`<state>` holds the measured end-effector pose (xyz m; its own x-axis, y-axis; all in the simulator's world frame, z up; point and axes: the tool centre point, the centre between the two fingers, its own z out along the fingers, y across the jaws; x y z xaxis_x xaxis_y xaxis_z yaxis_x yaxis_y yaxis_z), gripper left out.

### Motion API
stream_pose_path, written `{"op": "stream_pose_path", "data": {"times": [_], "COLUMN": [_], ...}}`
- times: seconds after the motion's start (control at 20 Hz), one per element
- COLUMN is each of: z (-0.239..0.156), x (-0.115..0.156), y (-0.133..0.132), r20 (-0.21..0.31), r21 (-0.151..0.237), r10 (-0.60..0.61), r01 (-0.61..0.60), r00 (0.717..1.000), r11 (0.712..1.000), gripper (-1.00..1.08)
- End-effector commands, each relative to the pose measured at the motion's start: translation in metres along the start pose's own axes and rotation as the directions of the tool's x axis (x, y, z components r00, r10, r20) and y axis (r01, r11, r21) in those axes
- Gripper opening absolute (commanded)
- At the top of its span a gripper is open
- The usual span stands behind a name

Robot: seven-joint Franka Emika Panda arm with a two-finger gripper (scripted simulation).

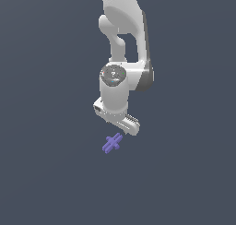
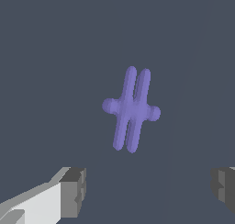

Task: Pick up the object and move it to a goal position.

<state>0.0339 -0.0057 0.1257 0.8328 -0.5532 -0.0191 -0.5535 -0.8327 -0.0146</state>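
The object (image 1: 112, 143) is a small purple-blue piece of crossed bars lying on the dark grey floor. In the exterior view it sits just below and slightly to the left of my white gripper (image 1: 122, 126), apart from it. In the wrist view the object (image 2: 131, 109) shows two long parallel bars crossed by a shorter one, lying ahead of the gripper (image 2: 149, 191) and not between the fingers. The grey fingertips (image 2: 73, 191) stand wide apart with nothing between them. The gripper is open and empty.
A plain dark grey floor (image 1: 50, 173) fills both views. The white arm (image 1: 122, 35) rises above the gripper to the top of the exterior view. No goal marker shows.
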Motion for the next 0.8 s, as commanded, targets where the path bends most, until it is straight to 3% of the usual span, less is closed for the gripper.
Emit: {"op": "stream_pose_path", "data": {"times": [0.0, 0.3, 0.75], "z": [0.006, 0.022, 0.043], "x": [0.005, 0.017, 0.032], "y": [0.000, -0.001, -0.001], "r20": [-0.001, -0.004, -0.015], "r21": [0.000, -0.002, -0.002], "r10": [0.077, 0.254, 0.478], "r01": [-0.077, -0.254, -0.478], "r00": [0.997, 0.967, 0.878], "r11": [0.997, 0.967, 0.878], "gripper": [1.00, 1.00, 1.00]}}
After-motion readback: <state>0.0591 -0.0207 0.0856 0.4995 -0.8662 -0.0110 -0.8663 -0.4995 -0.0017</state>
